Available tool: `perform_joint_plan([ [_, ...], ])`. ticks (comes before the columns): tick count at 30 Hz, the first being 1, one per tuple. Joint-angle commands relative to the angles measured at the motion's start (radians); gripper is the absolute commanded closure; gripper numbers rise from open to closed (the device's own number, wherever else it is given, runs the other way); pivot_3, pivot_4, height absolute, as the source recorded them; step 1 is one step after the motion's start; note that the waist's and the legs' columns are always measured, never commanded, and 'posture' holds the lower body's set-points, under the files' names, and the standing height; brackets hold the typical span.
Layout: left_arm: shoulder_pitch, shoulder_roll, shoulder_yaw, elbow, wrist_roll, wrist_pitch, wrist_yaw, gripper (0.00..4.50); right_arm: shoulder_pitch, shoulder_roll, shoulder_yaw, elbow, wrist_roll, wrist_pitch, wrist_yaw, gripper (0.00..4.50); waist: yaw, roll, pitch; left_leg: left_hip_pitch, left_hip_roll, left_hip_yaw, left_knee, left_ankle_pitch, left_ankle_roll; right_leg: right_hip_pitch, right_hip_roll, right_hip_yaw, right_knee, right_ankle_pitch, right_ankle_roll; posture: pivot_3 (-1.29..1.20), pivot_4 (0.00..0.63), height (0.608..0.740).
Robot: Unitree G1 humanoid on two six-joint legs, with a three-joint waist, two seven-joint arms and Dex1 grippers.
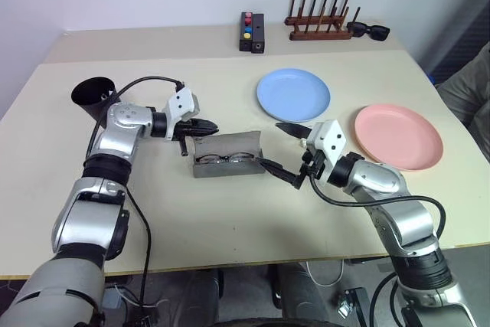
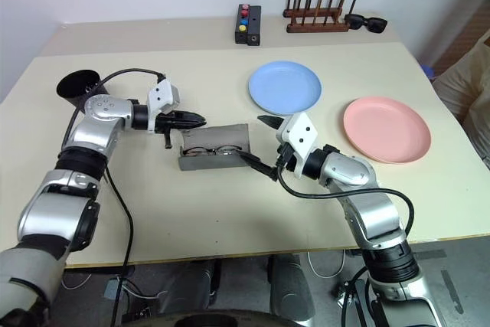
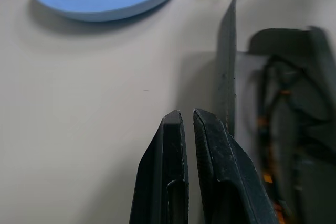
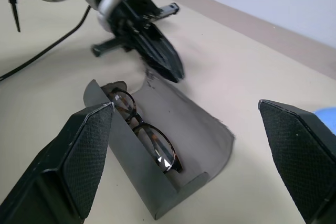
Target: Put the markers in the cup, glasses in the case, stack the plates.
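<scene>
- Our left hand (image 1: 208, 125): fingers pressed together, empty, beside the case (image 1: 227, 157) lid's end.
- Our right hand (image 1: 285, 152): spread wide, empty, flanking the case holding the glasses (image 1: 224, 158).

A big pale table (image 1: 230, 212) holds everything. A blue plate (image 1: 293, 95) lies near the middle, and a pink plate (image 1: 398, 135) lies apart from it, nearer the right edge. A grey case (image 1: 228, 156) sits open in the middle. A black cup (image 1: 93, 94) stands on the left. At the back are a small black box (image 1: 252, 32) with coloured buttons and a wooden rack (image 1: 319, 22), with black sunglasses (image 1: 369, 31) beside it.
</scene>
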State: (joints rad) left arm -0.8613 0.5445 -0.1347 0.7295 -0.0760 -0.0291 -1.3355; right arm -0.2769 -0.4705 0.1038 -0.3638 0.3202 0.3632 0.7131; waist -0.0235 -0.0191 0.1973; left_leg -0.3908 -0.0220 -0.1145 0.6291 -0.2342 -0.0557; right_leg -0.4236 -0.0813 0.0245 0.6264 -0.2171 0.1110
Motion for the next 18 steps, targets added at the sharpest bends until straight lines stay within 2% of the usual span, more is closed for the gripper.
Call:
perform_joint_plan([
  [1, 0.056, 0.024, 0.000, -0.104, -0.031, 0.057, -0.050, 4.18, -0.021, 0.008, -0.004, -0.007, 0.003, -0.024, 0.004, 0.00, 0.001, 0.000, 0.000, 0.000, 0.000, 0.000, 0.000, 0.000, 0.000, 0.000, 0.000, 0.000, 0.000, 0.000, 0.000, 0.00, 0.150, 0.739],
  [7, 0.175, 0.048, -0.024, -0.305, -0.036, 0.126, -0.057, 4.18, -0.033, 0.012, 0.002, 0.013, 0.000, -0.034, 0.013, 0.00, 0.006, 0.000, 0.000, 0.000, 0.000, 0.000, 0.001, 0.000, 0.000, 0.000, 0.000, 0.000, 0.000, 0.000, 0.000, 0.00, 0.150, 0.739],
  [12, 0.195, 0.031, 0.014, -0.348, -0.049, 0.143, 0.018, 4.18, -0.057, 0.012, 0.015, 0.048, -0.029, -0.041, 0.007, 0.00, 0.007, 0.000, 0.000, 0.000, 0.000, 0.000, 0.001, 0.000, 0.000, 0.000, 0.000, 0.000, 0.000, 0.000, 0.000, 0.00, 0.150, 0.739],
  [18, 0.201, 0.017, 0.136, -0.427, -0.168, 0.188, 0.112, 4.18, -0.175, -0.001, 0.054, 0.231, -0.224, -0.085, -0.093, 0.00, 0.001, 0.000, 0.000, 0.000, 0.000, 0.000, 0.001, 0.000, 0.000, -0.001, 0.000, 0.000, 0.001, 0.000, 0.000, 0.00, 0.150, 0.739],
])
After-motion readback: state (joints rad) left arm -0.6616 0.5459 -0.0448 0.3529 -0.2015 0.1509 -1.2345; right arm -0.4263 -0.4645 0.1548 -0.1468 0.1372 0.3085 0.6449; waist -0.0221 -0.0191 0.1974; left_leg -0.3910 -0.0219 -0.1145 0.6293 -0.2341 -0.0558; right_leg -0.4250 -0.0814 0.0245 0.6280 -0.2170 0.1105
